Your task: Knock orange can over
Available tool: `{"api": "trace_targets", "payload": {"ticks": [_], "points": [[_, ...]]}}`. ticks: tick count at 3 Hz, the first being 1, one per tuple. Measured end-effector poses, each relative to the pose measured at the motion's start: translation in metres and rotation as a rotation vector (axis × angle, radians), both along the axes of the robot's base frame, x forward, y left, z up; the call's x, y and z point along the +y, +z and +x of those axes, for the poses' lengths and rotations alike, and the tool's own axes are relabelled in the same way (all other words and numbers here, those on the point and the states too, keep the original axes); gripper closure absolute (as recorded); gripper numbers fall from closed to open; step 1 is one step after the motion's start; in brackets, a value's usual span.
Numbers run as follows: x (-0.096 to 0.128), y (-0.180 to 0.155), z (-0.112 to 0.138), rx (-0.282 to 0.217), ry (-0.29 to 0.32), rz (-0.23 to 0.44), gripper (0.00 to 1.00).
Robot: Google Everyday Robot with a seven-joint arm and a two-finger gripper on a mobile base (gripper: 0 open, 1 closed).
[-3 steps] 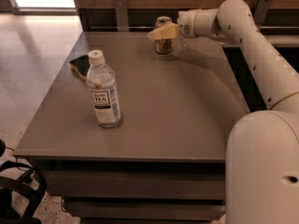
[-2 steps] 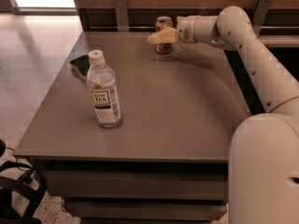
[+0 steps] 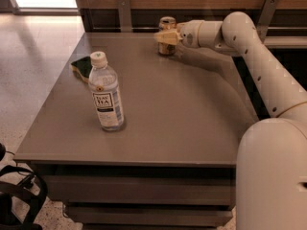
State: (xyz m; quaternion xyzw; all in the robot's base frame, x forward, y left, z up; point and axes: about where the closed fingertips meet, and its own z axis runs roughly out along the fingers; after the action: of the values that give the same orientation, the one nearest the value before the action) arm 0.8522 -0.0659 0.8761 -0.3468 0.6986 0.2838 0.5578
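Observation:
The orange can (image 3: 167, 22) stands upright near the far edge of the grey table (image 3: 182, 114), right of its middle. Its silver top shows above my gripper; its lower part shows just below it. My gripper (image 3: 164, 37) reaches in from the right on the white arm (image 3: 249, 47) and sits at the can's mid-height, against or just in front of its body. It hides the middle of the can.
A clear water bottle (image 3: 107, 95) with a white cap stands at the table's front left. A dark green and yellow sponge lies at the left edge behind it. A wooden wall with metal brackets (image 3: 123, 11) runs behind the table. Black gear (image 3: 17, 200) sits on the floor at lower left.
My gripper has come down from the can's top to its mid-height and shifted slightly left. The can is still upright in the same place.

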Motion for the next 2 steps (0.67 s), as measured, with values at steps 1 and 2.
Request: {"api": "trace_targets", "payload": {"ticks": [1,2], "points": [[0.0035,-0.0013,0.0002,0.002,0.004,0.0,0.71],[0.0064,-0.0019,0.0001,0.007,0.009,-0.006,1.0]]}}
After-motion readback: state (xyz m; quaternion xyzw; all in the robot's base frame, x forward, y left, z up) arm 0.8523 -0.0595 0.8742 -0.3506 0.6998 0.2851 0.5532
